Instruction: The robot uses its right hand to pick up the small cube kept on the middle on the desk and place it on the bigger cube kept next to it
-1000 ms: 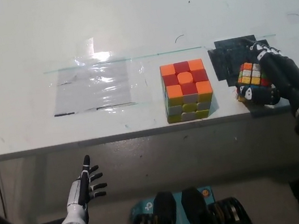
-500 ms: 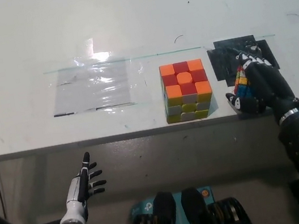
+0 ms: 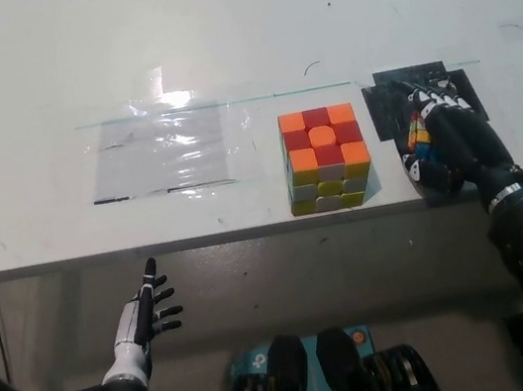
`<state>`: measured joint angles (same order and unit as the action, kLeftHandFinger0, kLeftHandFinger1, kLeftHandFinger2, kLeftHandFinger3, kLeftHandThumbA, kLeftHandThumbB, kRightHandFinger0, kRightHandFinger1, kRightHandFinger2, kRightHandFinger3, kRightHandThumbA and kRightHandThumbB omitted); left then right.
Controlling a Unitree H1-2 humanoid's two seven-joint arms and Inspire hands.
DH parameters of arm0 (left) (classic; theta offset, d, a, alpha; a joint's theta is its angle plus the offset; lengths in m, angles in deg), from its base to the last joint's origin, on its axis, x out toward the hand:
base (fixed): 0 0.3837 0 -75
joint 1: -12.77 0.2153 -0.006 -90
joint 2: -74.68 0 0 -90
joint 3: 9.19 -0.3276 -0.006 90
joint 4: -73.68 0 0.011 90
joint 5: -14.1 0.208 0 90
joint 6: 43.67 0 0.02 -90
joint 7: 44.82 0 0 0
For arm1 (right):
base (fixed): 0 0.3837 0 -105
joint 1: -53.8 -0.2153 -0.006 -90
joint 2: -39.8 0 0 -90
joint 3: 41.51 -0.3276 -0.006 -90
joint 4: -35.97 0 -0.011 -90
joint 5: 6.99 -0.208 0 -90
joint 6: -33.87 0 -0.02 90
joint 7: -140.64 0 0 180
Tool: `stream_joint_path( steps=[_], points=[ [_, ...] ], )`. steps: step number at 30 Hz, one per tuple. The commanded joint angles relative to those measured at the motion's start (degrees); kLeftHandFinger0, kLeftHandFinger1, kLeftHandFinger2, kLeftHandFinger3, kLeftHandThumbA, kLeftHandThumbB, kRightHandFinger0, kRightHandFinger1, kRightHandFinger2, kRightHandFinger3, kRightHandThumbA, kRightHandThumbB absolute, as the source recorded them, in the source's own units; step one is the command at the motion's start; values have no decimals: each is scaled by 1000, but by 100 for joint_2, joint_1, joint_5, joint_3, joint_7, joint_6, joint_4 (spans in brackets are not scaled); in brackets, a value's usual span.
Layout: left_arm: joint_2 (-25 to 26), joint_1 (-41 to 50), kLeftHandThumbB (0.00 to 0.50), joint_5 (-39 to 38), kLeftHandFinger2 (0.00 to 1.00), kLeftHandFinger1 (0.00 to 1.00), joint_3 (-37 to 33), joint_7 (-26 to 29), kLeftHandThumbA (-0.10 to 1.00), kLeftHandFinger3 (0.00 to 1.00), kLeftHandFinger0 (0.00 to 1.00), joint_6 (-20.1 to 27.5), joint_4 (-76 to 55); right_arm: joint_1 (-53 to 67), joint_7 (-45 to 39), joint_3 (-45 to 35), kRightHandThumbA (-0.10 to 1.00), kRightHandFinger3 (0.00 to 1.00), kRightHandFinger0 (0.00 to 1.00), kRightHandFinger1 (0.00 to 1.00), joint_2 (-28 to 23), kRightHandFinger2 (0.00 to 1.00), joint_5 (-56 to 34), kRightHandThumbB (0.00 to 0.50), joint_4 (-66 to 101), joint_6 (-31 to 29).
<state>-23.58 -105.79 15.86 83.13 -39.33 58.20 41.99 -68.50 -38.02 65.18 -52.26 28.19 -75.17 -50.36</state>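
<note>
right hand [image 3: 443,140] open around small cube [image 3: 419,136] | bigger cube [image 3: 326,159] just beside | left hand [image 3: 146,313] spread, below desk [image 3: 216,42]

A lab test setup: a plain white bench [image 3: 214,33] with clear tape [image 3: 169,151] and black tape [image 3: 389,104] marking spots.

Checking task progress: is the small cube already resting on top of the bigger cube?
No, the small cube is on the desk beside the bigger cube, whose top is bare.
</note>
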Motion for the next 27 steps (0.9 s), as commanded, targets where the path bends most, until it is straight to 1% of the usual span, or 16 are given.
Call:
stream_joint_path(
  steps=[1,2,4,5,6,8,10,11,13,14,15,16,19,20,24,27],
  points=[
    [73,-244,148,-32,822,714,17,-26,1000,856,721,134,-72,-172,139,177,276,1000,798,910,-213,1000,251,218,-339,-379],
    [69,-263,149,-10,821,713,7,-7,1000,854,721,122,-84,-191,174,182,253,1000,690,823,-233,1000,255,220,-355,-413],
    [77,-262,148,31,833,727,-24,6,1000,866,732,167,-77,-244,443,263,59,1000,499,499,-269,723,335,120,-606,-754],
    [78,-284,156,12,841,733,-19,-26,1000,870,736,170,-70,-279,567,307,-22,1000,387,392,-285,624,427,87,-661,-835],
    [77,-293,155,10,843,734,-19,-25,1000,872,737,171,-67,-292,582,310,-35,1000,343,341,-290,579,428,87,-677,-851],
    [76,-299,181,1,815,708,-15,-32,1000,851,714,170,-58,-337,963,367,-100,1000,79,147,-281,356,498,41,-911,-1219],
    [80,-307,180,17,811,703,-23,-15,1000,846,709,194,-33,-358,1072,380,-100,1000,39,117,-272,326,510,34,-1003,-1309],
    [84,-319,172,-17,821,717,-9,-61,1000,853,724,235,12,-385,1206,389,-100,1000,2,7,-239,194,514,1,-1113,-1432],
    [82,-301,165,2,835,731,-17,-41,1000,854,742,193,-44,-426,1268,417,-100,1000,0,89,-220,243,537,0,-1200,-1499],
    [69,-353,171,-11,832,728,-7,-36,1000,850,738,185,-15,-465,1113,416,-100,921,8,162,-229,338,534,0,-1151,-1329],
    [69,-357,171,-12,832,727,-7,-36,1000,850,737,174,-12,-473,1154,436,-100,697,88,274,-228,418,587,0,-1164,-1304],
    [70,-357,168,-11,828,720,-6,-35,1000,847,731,177,-12,-475,1139,446,-100,442,103,263,-229,358,605,0,-1157,-1271],
    [64,-384,167,-9,831,721,3,2,1000,855,734,174,6,-510,1251,495,-100,109,4,145,-237,217,678,22,-1252,-1304],
    [69,-390,168,11,840,735,-12,4,1000,862,743,200,27,-521,1426,506,-100,129,0,105,-221,190,711,21,-1351,-1387],
    [62,-386,170,-17,833,727,5,-19,1000,856,726,181,-14,-497,1726,515,-100,6,0,17,-194,117,761,0,-1415,-1531],
    [72,-377,155,-5,852,738,-12,-41,1000,896,742,179,-25,-511,1999,526,-100,59,0,150,-174,412,841,0,-1535,-1632]
  ],
)
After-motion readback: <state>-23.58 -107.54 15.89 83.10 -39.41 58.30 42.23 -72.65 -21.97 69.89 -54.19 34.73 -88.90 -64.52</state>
